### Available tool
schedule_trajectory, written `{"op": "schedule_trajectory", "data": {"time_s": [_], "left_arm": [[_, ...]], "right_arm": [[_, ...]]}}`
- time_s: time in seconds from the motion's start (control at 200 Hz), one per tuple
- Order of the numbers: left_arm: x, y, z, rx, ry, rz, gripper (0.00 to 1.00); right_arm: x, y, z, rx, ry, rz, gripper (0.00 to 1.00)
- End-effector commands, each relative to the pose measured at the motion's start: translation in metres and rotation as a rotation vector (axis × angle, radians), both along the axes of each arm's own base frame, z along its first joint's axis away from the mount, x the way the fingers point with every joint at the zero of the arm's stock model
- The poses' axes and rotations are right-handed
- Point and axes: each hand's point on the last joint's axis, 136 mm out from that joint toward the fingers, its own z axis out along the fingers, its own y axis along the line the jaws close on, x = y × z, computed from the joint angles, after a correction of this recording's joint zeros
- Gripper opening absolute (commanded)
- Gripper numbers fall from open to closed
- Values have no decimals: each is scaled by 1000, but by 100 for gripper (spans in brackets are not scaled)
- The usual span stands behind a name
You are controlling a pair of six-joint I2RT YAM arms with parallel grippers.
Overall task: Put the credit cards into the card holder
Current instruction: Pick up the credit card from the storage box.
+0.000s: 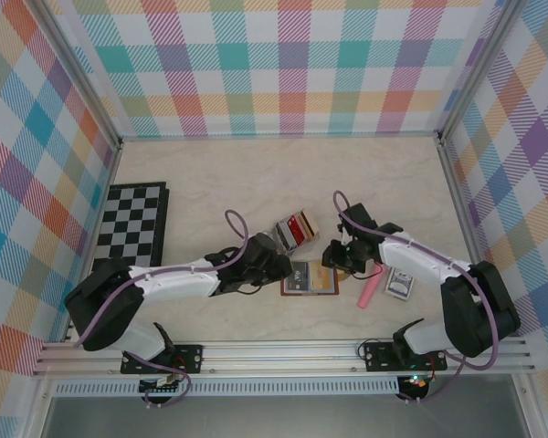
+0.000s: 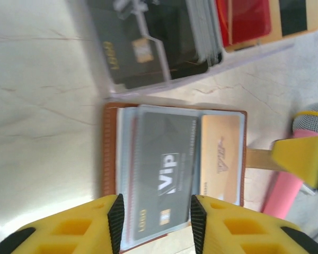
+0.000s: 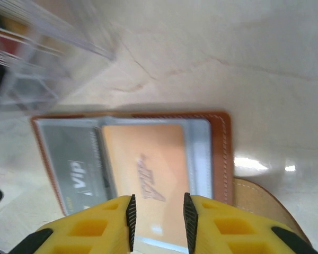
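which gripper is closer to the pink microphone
Right. The right gripper hovers over the right half of the card holder, just left of the pink microphone. The left gripper is over the holder's left half, farther from the microphone.

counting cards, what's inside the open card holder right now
Two cards lie side by side in the card holder: a grey VIP card and an orange VIP card. Anything tucked beneath either card is covered.
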Motion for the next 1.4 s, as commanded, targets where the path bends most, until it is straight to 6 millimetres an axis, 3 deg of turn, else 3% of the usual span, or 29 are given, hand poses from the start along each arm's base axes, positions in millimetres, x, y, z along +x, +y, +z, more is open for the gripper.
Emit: {"op": "schedule_trajectory", "data": {"time_s": [0.0,0.265,0.43,0.58,0.875,1.275,1.395], "left_arm": [[9,35,-2,51,-5,104,42],[20,70,-2,-23,32,213,51],[24,84,-3,-49,43,261,58],[29,91,-3,-62,59,287,60],[26,113,-2,-32,50,349,63],[20,132,4,-19,22,391,68],[19,132,4,-22,23,392,68]], "right_arm": [[18,10,29,-31,-95,64,34],[55,21,56,-245,-209,146,39],[63,57,69,-281,-268,287,42],[67,89,61,-312,-274,388,41],[83,114,40,-518,-303,474,38],[88,117,9,-690,-293,513,39],[91,113,11,-727,-308,506,39]]}}
